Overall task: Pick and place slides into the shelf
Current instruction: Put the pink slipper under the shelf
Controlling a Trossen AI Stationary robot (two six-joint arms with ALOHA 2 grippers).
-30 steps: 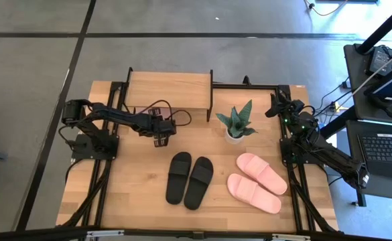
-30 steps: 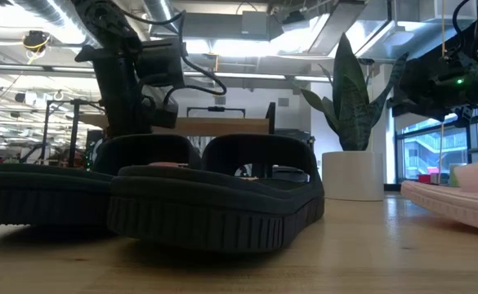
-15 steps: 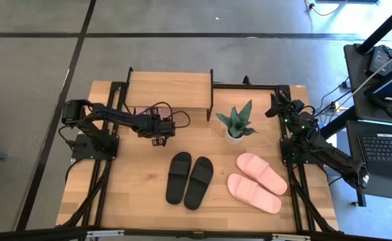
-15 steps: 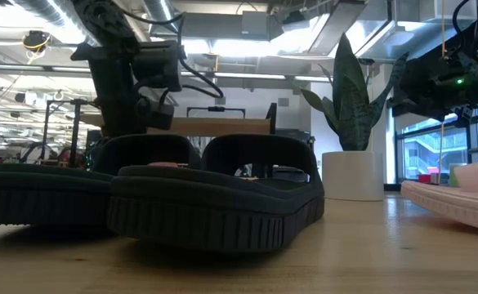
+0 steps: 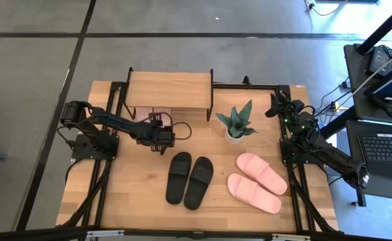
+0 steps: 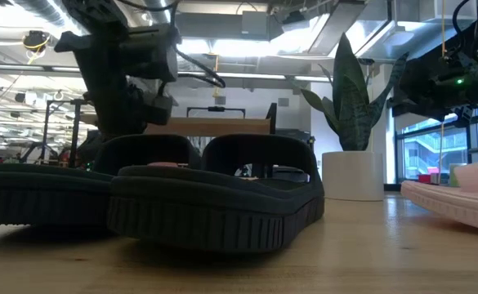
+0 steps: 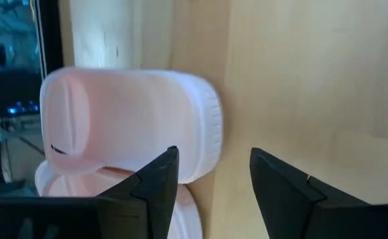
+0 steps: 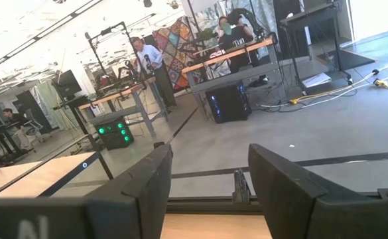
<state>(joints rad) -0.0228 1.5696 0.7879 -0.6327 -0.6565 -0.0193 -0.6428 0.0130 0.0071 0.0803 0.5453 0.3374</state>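
- Position of the left gripper point(image 5: 161, 140): it hangs just in front of the shelf point(image 5: 169, 89), with its fingers point(image 7: 155, 179) spread and nothing between them.
- Black slides point(image 5: 189, 178) lie just beside that gripper, toward the table's near edge. They are side by side, and their long axes run from front to back with a slight tilt.
- Pink slides point(image 5: 258, 182) lie to the right of the black pair, angled across the table and close to the right arm's base.
- The left arm is clearly the nearer one to the black pair. The right gripper point(image 8: 207, 192) is parked at the table's far right corner, open and empty, so my judgement is that the coming pick falls to the left arm.
- The left wrist view shows what the overhead view barely reveals: a pink slide point(image 7: 130, 126) already stowed under the shelf's top board, with another edge beneath it.
- The low view shows the black slides' thick soles, while the overhead view alone gives their layout.
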